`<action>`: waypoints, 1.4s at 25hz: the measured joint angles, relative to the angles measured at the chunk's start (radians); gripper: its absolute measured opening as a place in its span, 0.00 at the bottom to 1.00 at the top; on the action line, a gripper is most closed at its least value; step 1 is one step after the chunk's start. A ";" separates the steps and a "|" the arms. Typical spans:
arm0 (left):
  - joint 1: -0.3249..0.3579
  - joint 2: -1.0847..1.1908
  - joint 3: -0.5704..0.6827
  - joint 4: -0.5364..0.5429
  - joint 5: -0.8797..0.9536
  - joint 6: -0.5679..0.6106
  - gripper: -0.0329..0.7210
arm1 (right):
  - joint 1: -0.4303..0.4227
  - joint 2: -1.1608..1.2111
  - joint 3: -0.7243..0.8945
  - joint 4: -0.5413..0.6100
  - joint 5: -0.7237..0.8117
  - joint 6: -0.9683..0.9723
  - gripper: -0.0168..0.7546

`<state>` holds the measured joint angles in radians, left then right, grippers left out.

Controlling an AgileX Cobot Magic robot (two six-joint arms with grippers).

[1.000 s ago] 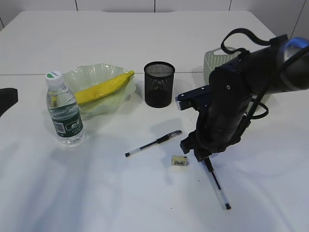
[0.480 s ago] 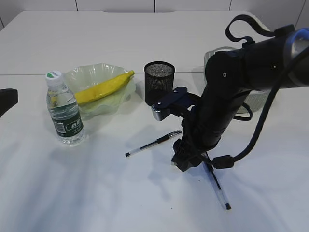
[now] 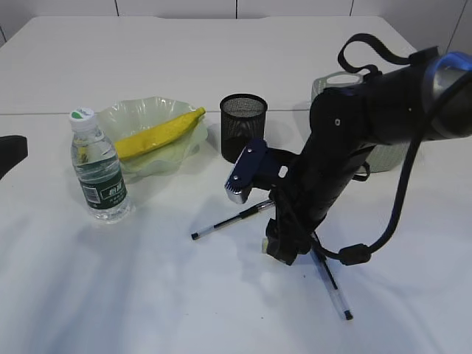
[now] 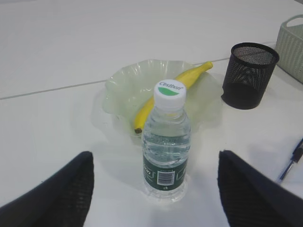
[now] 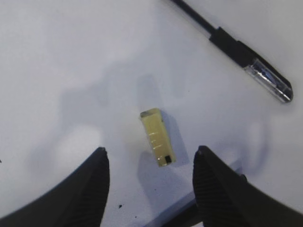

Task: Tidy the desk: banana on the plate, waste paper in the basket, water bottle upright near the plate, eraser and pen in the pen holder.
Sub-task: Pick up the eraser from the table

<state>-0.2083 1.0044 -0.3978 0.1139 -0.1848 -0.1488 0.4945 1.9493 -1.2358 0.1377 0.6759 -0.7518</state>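
The right gripper [image 5: 149,177] hangs low over the eraser [image 5: 157,137], jaws parted wide with nothing in them, one finger to each side of the little yellow block, not touching it. The eraser lies flat on the table [image 3: 147,295] with its long side running roughly toward the camera, so the fingers would seem to close across its narrow width. A black pen [image 5: 236,52] lies just beyond the eraser, and a second pen [image 3: 332,284] lies close on the eraser's other side, under the arm.

From where I stand, the risk is a slip: a block that small could squirt out or tip on end if the pads land off centre, or a finger could nudge the second pen beside it.

The left gripper [image 4: 151,189] waits well away from the eraser, spread wide and empty, facing the upright water bottle [image 4: 166,142].

In the exterior view the arm hides the eraser almost entirely, and the basket [image 3: 387,151] behind it is mostly covered, so I cannot see any paper in it.
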 joint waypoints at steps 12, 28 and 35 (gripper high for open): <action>0.000 0.000 0.000 0.000 0.000 0.000 0.81 | 0.000 0.067 -0.004 -0.004 -0.064 -0.085 0.56; 0.000 0.000 0.000 0.002 0.000 0.000 0.81 | 0.000 0.069 -0.011 -0.014 -0.080 -0.089 0.47; 0.000 0.000 0.000 0.002 0.000 0.000 0.80 | 0.000 0.069 -0.011 -0.016 -0.095 -0.089 0.47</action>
<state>-0.2083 1.0044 -0.3978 0.1157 -0.1848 -0.1488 0.4945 2.0183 -1.2466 0.1216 0.5810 -0.8413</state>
